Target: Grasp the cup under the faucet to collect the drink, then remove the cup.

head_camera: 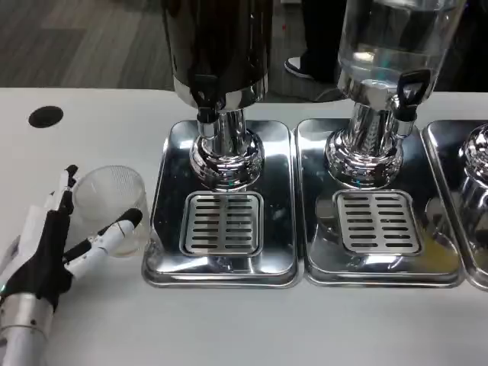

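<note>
A clear plastic cup (113,200) stands upright on the white table, just left of the left dispenser's steel base (171,229). My left hand (65,236) reaches up from the lower left with its fingers spread around the cup: one finger lies along the cup's left side, the thumb (114,232) crosses its front. I cannot tell whether the fingers press on the cup. The dark-drink dispenser's faucet (206,95) hangs above the slotted drip grate (222,223), with nothing on the grate.
A second dispenser with clear liquid (389,46) stands to the right, with a black-handled tap (408,91) over its own grate (378,221). A third steel base (469,198) shows at the right edge. A black round hole (46,116) marks the table at far left.
</note>
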Action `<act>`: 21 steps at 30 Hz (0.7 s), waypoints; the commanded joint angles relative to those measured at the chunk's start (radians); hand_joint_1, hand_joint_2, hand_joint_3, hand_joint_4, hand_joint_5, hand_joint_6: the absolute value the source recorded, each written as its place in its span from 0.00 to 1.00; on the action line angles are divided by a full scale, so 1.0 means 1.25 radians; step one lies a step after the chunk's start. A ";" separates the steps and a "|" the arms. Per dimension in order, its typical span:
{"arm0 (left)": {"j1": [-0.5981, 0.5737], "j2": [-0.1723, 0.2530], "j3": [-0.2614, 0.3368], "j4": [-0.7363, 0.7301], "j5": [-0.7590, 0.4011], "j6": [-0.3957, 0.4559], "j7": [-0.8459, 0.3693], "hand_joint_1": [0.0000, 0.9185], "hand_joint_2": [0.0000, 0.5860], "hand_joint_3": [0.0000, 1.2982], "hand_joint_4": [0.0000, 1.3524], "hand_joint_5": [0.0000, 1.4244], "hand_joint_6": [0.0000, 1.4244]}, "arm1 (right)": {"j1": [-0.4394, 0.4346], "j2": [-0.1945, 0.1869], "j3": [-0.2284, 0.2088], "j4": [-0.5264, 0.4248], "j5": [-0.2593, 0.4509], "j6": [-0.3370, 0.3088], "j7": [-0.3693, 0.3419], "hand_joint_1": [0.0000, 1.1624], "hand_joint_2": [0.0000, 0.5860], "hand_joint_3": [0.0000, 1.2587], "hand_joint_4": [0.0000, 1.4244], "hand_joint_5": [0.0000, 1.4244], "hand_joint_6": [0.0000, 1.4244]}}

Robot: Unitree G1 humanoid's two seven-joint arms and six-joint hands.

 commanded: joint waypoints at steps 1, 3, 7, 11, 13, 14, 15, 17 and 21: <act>-0.013 -0.009 -0.017 0.011 0.005 0.003 0.009 0.31 0.19 0.00 0.00 0.00 0.00 | 0.007 0.003 -0.016 -0.011 0.017 -0.016 0.004 0.58 0.94 0.32 0.24 0.18 0.11; -0.013 -0.010 -0.020 0.012 0.006 0.002 0.011 0.31 0.19 0.00 0.00 0.00 0.00 | 0.007 0.003 -0.018 -0.011 0.018 -0.017 0.005 0.58 0.94 0.32 0.24 0.18 0.11; -0.009 -0.009 -0.023 0.009 0.005 0.000 0.015 0.31 0.22 0.01 0.04 0.02 0.00 | 0.006 0.005 -0.020 -0.010 0.020 -0.019 0.007 0.58 0.94 0.32 0.24 0.18 0.11; -0.006 -0.005 -0.023 0.008 0.001 -0.002 0.018 0.31 0.22 0.08 0.09 0.03 0.00 | 0.004 0.007 -0.021 -0.010 0.021 -0.022 0.010 0.58 0.94 0.32 0.24 0.18 0.11; -0.005 -0.003 -0.021 0.009 -0.001 -0.004 0.018 0.30 0.23 0.10 0.13 0.05 0.00 | 0.003 0.009 -0.020 -0.010 0.021 -0.022 0.011 0.58 0.94 0.32 0.24 0.18 0.11; -0.004 -0.002 -0.020 0.009 -0.002 -0.005 0.019 0.30 0.23 0.12 0.16 0.06 0.00 | 0.003 0.010 -0.020 -0.010 0.021 -0.022 0.011 0.58 0.94 0.32 0.24 0.18 0.11; -0.003 -0.002 -0.019 0.010 -0.003 -0.006 0.019 0.30 0.24 0.14 0.18 0.07 0.00 | 0.003 0.010 -0.020 -0.010 0.021 -0.023 0.011 0.58 0.94 0.32 0.24 0.18 0.11; 0.001 -0.001 -0.018 0.010 -0.005 -0.011 0.022 0.29 0.25 0.18 0.24 0.10 0.00 | 0.003 0.012 -0.020 -0.010 0.021 -0.024 0.011 0.58 0.94 0.32 0.24 0.18 0.11; 0.008 -0.002 -0.016 0.009 -0.007 -0.016 0.027 0.29 0.27 0.26 0.32 0.13 0.00 | 0.005 0.013 -0.020 -0.009 0.022 -0.026 0.011 0.58 0.94 0.32 0.24 0.18 0.11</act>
